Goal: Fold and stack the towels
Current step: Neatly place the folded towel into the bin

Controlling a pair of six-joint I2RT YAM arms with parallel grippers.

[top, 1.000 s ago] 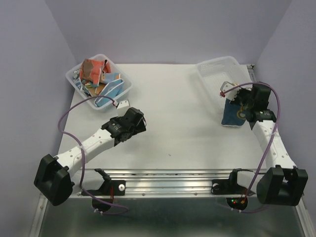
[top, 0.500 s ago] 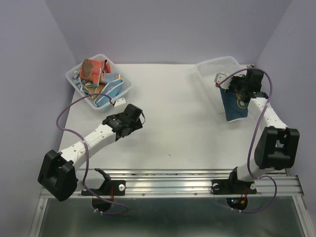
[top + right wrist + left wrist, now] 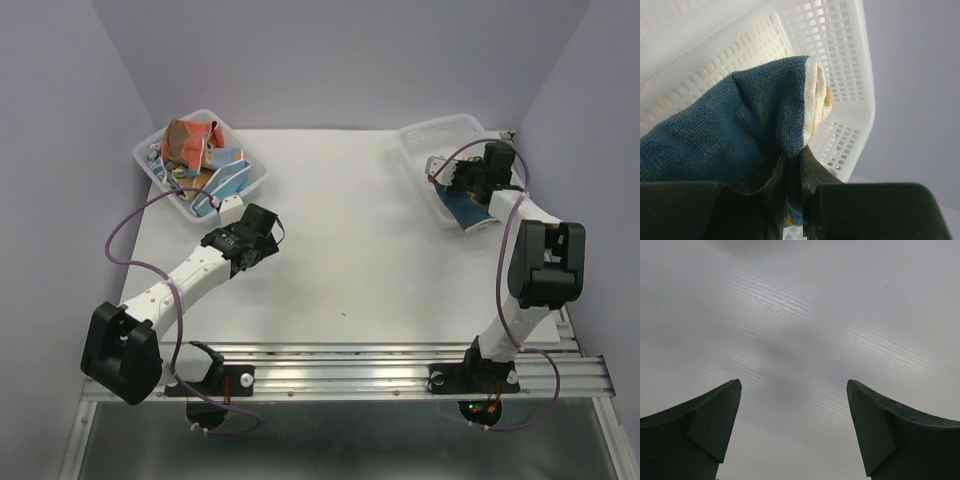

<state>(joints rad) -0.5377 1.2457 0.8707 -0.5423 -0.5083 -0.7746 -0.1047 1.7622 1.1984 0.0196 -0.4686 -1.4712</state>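
- The white tabletop (image 3: 350, 250) carries two clear plastic baskets at its far corners, with both arms bolted at its near edge.
- The left arm (image 3: 180, 275) reaches toward the far left. The right arm (image 3: 530, 260) is folded up steeply and reaches toward the far right corner.
- The left basket (image 3: 255, 180) holds a crumpled pile of towels (image 3: 195, 150) in red-orange, orange and blue prints.
- The right basket (image 3: 440, 132) sits at the far right. Its perforated wall fills the background of the right wrist view.
- A dark blue towel (image 3: 468, 208) with a white and yellow pattern lies at the near end of the right basket. I cannot tell whether it rests inside or over the rim.
- The right gripper (image 3: 792, 160) is narrowed and pinches a bunched fold of the dark blue towel, which hangs down from its fingers.
- The left gripper (image 3: 794, 385) stands wide with nothing between its fingers. It is over bare tabletop just beside the near edge of the left basket.
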